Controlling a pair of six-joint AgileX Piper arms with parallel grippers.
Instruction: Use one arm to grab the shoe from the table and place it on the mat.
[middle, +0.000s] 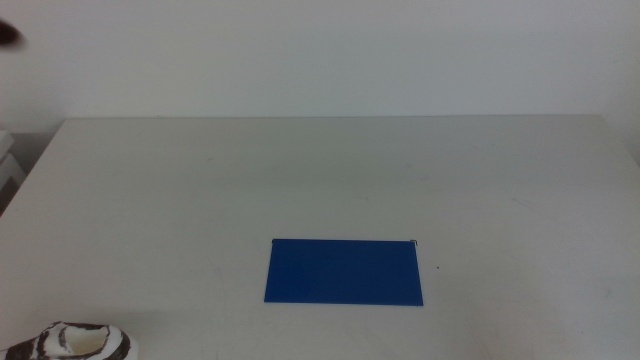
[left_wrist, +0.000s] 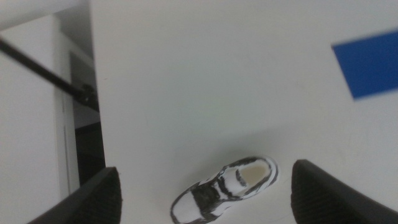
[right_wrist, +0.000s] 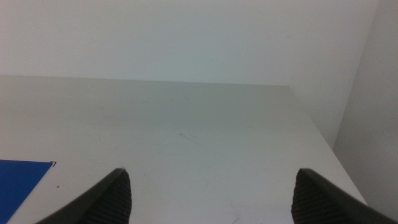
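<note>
The white sneaker with black panels (middle: 80, 344) lies at the table's front left corner, partly cut off by the picture's edge. In the left wrist view the shoe (left_wrist: 225, 188) lies on the table below and between my left gripper's (left_wrist: 205, 202) open jaws, which are well above it. The deep-blue mat (middle: 343, 271) lies flat near the table's front middle, to the right of the shoe; a corner of the mat shows in the left wrist view (left_wrist: 370, 62) and in the right wrist view (right_wrist: 22, 183). My right gripper (right_wrist: 208, 199) is open and empty over the table's right side.
The off-white table (middle: 330, 170) runs to a pale wall at the back. The table's left edge (left_wrist: 93, 93) drops to a dark gap with a black rod and white furniture. The table's right edge (right_wrist: 317, 130) shows in the right wrist view.
</note>
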